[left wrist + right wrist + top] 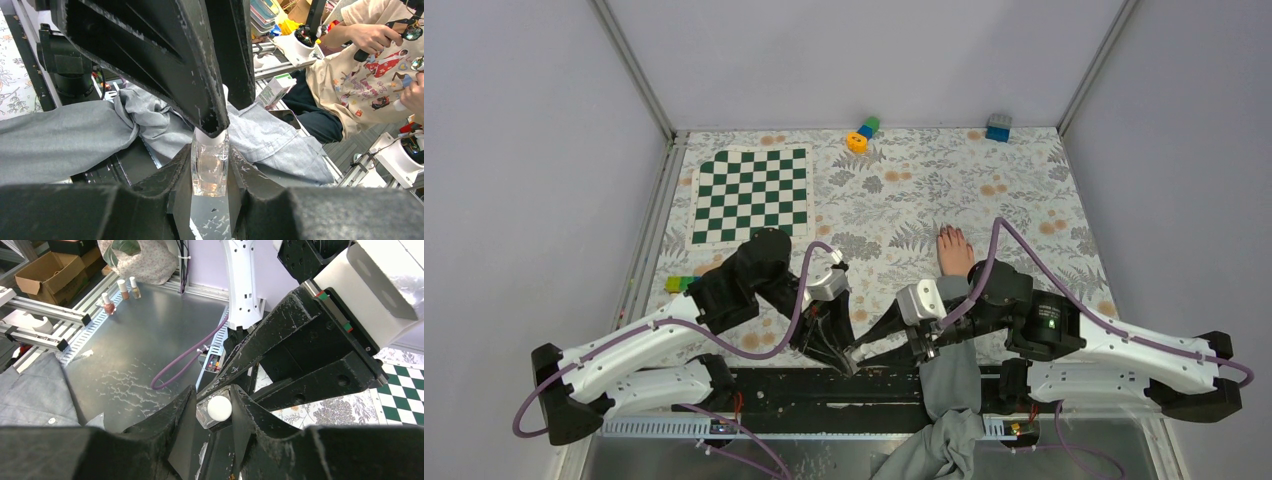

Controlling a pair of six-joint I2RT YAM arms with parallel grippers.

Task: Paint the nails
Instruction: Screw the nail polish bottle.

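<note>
Left gripper (209,199) clamped on polish bottle (210,170); right gripper (214,422) straddles its cap (219,408), grip unclear. Beyond the bottle, nails (946,233) wait, painting seemingly unstarted.

Chessboard (750,196) lies far left on the table (1024,190); toy blocks (862,133) along its far edge; nail polish bottle (210,165) at the near edge, left of the sleeved forearm (951,378).

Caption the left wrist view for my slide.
Left fingers grip a clear polish bottle; right fingers flank its white cap.
</note>
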